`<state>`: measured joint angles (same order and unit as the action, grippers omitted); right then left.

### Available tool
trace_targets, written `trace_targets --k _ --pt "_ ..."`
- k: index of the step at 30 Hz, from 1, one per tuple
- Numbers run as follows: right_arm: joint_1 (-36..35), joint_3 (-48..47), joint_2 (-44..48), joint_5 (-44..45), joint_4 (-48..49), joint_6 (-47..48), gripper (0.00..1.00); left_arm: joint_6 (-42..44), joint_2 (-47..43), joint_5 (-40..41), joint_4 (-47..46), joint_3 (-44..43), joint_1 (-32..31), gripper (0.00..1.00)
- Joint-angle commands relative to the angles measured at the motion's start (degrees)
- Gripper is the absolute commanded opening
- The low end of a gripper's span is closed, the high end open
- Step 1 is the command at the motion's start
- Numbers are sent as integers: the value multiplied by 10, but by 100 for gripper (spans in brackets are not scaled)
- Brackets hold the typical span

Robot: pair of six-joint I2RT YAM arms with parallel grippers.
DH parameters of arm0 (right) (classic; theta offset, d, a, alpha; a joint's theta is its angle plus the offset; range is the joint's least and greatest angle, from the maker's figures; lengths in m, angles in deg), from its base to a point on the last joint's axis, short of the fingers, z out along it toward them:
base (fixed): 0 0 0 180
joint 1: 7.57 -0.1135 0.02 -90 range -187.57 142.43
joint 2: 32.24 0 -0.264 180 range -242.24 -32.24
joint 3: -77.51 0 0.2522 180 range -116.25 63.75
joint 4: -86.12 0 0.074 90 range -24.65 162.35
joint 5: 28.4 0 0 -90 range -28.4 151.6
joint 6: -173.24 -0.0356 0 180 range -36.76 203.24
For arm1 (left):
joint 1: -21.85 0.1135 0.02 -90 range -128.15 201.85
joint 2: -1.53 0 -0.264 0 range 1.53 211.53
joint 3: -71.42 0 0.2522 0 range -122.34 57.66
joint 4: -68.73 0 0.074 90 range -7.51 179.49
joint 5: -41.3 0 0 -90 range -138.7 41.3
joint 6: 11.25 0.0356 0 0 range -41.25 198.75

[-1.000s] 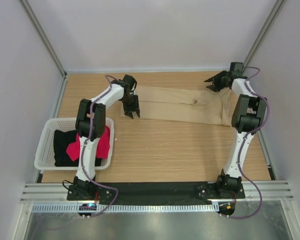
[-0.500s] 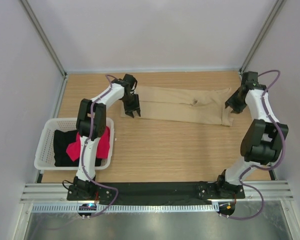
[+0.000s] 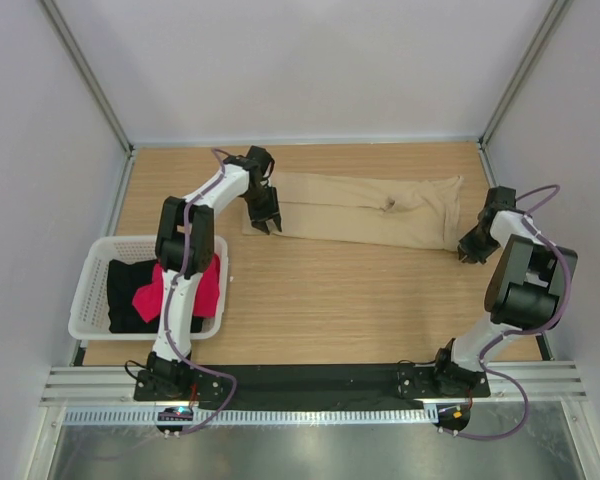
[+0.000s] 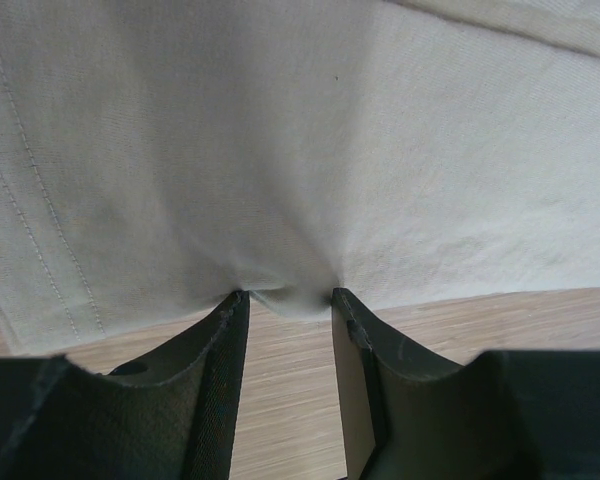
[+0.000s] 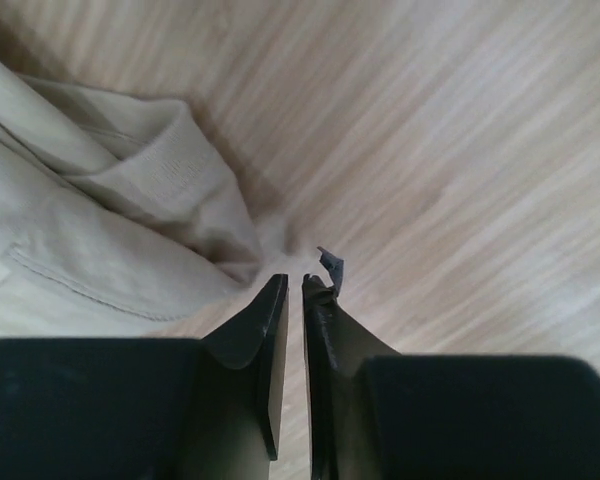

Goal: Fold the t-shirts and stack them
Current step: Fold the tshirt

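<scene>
The tan t-shirt (image 3: pixel 360 210) lies folded into a long strip across the far half of the table. My left gripper (image 3: pixel 267 224) is at its near left edge. In the left wrist view (image 4: pixel 288 295) the jaws pinch a puckered bulge of the tan cloth (image 4: pixel 280 150) between their tips. My right gripper (image 3: pixel 467 252) is low beside the shirt's near right corner. In the right wrist view (image 5: pixel 295 282) it is shut with nothing between the jaws, just short of the tan sleeve (image 5: pixel 160 190). The black t-shirt (image 3: pixel 125 290) and red-pink t-shirt (image 3: pixel 205 285) lie in the basket.
A white slotted basket (image 3: pixel 90 290) stands at the near left, and the left arm crosses over it. Bare wood table (image 3: pixel 360 300) lies between the shirt and the arm bases. Side walls stand close to the right arm.
My right gripper swung from the far right corner above the shirt down to its near right corner and went from open to shut. The shirt's right end has flattened. My left gripper has not moved.
</scene>
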<state>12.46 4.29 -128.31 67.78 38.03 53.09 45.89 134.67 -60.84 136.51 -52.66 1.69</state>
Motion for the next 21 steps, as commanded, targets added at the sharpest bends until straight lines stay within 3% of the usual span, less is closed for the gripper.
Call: trace_targets --k 1,10,21 --pt "4 0 -11 -33 77 -8 19 1 35 13 -10 2 5 41" --pt "3 32 13 -92 127 -34 29 1 46 9 -10 -8 12 40" --pt "6 18 21 -82 138 -76 36 1 63 11 1 -24 14 41"
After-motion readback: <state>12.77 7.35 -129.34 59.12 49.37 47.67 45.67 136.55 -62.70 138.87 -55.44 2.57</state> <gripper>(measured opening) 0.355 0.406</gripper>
